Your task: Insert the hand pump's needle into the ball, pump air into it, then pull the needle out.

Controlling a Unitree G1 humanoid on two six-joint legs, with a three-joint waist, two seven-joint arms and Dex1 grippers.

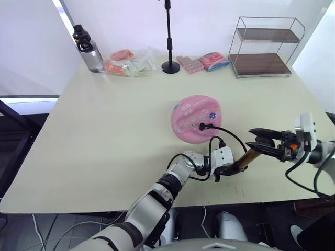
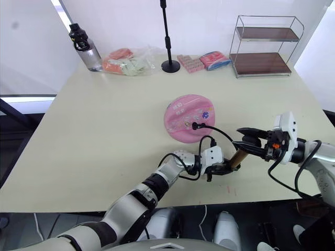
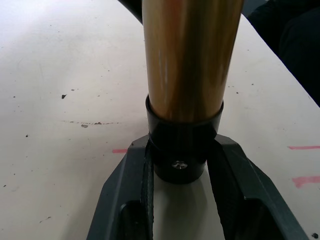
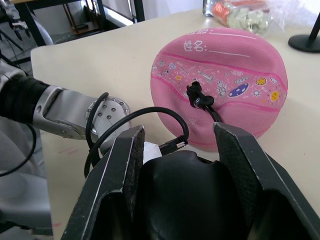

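Nearest, left gripper (image 1: pixel 229 170) clamps the hand pump (image 1: pixel 246 158) at its base cap, right gripper (image 1: pixel 260 140) grips its handle, hose fitting in the ball (image 1: pixel 196 118).

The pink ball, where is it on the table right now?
In the left eye view the ball sits near the table's middle, just beyond the hand pump, whose hose fitting is plugged into its top.

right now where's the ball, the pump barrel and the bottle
ball (image 1: pixel 194 118), left eye view, top of its pink surface
pump barrel (image 3: pixel 187 55), left wrist view, middle of the bronze-gold tube
bottle (image 1: pixel 90 54), left eye view, its grey body
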